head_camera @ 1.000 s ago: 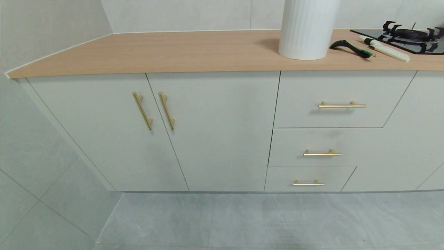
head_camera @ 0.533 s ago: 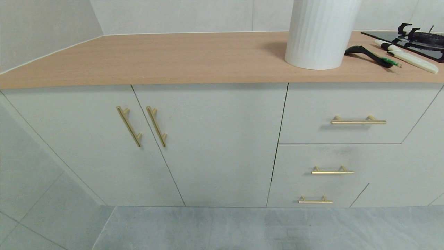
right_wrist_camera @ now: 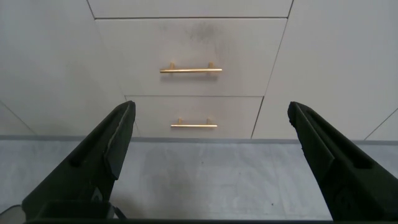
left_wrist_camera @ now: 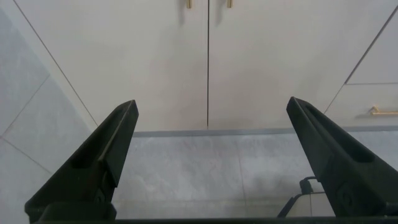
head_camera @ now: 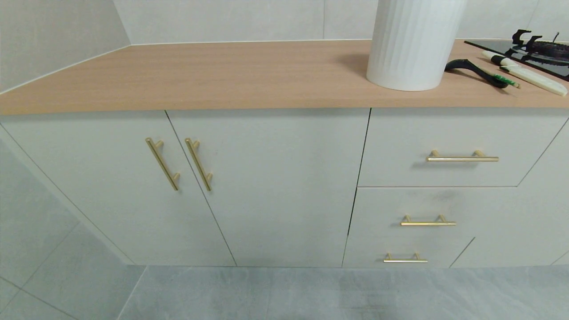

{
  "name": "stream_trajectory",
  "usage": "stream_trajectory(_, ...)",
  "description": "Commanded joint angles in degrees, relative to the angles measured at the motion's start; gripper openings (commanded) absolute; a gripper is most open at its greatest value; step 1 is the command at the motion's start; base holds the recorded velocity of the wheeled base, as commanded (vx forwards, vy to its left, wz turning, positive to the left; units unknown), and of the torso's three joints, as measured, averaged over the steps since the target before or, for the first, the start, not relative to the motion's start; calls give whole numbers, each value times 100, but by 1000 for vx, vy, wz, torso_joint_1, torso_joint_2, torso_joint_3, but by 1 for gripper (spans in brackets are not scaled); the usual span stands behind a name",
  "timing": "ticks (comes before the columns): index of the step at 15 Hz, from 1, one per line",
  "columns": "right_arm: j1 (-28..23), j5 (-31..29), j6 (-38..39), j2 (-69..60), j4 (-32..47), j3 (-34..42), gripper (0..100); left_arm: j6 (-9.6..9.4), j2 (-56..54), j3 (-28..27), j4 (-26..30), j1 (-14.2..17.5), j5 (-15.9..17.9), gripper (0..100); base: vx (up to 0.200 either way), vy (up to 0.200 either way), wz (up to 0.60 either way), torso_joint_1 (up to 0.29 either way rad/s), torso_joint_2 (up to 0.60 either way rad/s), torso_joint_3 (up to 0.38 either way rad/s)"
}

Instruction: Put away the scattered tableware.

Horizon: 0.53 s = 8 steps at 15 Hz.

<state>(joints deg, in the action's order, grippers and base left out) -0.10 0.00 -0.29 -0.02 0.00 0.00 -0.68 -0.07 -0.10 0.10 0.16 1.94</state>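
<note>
On the wooden counter (head_camera: pixel 222 71) at the far right lie a black-handled utensil (head_camera: pixel 474 70), a small green-tipped piece (head_camera: pixel 506 80) and a cream-white utensil with a dark band (head_camera: pixel 526 74). A tall white ribbed container (head_camera: pixel 411 44) stands just left of them. My left gripper (left_wrist_camera: pixel 211 104) is open and empty, low before the double cabinet doors (left_wrist_camera: pixel 208 62). My right gripper (right_wrist_camera: pixel 211 106) is also open and empty, facing the lower drawers (right_wrist_camera: pixel 190 70).
A black stove (head_camera: pixel 540 46) sits at the counter's right end. Below it are three drawers with brass handles (head_camera: pixel 462 158) and two cabinet doors with brass handles (head_camera: pixel 162 163). Grey tiled floor (head_camera: pixel 284 293) lies in front, and a tiled wall (head_camera: pixel 26 40) closes the left side.
The whole head picture has shifted: the camera has moved, and the counter and cabinet now sit lower and look slightly larger in the frame. Nothing on the counter has moved.
</note>
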Motion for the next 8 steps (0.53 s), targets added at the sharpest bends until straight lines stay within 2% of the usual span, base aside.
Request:
stream_trajectory(1, 1, 0, -23, 2, -9, 0, 100, -2, 7, 1, -1, 2, 0, 100, 0, 0, 0, 0, 0, 0)
stream_trajectory(4, 1, 9, -103, 11, -62, -246, 100, -2, 7, 1, -1, 2, 0, 100, 0, 0, 0, 0, 0, 0)
stream_trajectory(5, 45, 62, 47, 222, 18, -853, 100, -2, 7, 1, -1, 2, 0, 100, 0, 0, 0, 0, 0, 0)
stream_trajectory(8, 440, 220, 38, 1593, 158, -976, 100, -2, 7, 1, -1, 2, 0, 100, 0, 0, 0, 0, 0, 0)
